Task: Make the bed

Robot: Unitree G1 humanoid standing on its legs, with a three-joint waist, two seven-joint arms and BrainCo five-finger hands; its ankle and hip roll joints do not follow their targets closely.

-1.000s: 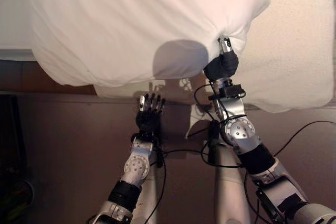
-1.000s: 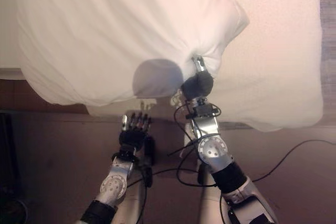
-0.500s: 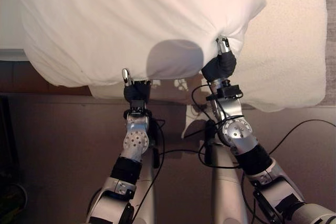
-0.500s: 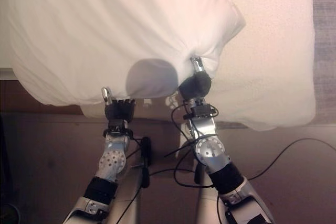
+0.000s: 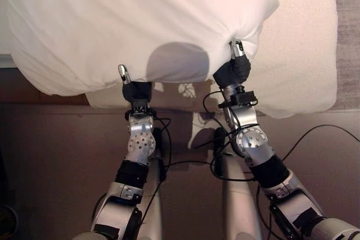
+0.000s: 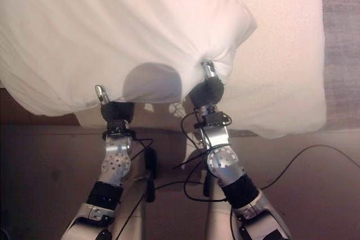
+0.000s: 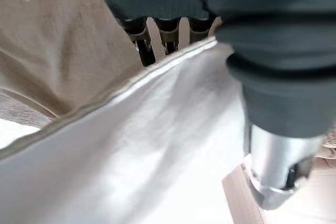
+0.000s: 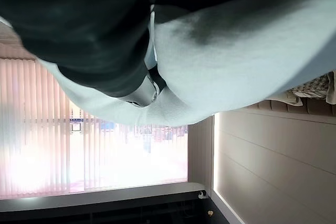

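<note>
One pillow; one bed

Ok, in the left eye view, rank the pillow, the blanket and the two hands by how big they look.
1. pillow
2. blanket
3. right hand and left hand: alike, both partly hidden by the pillow, so unranked.

Dark brown floor stretches along the near side, a strip of grey carpet shows at the far right, and in the right wrist view a window with pale vertical blinds glows beside a panelled beige wall.
</note>
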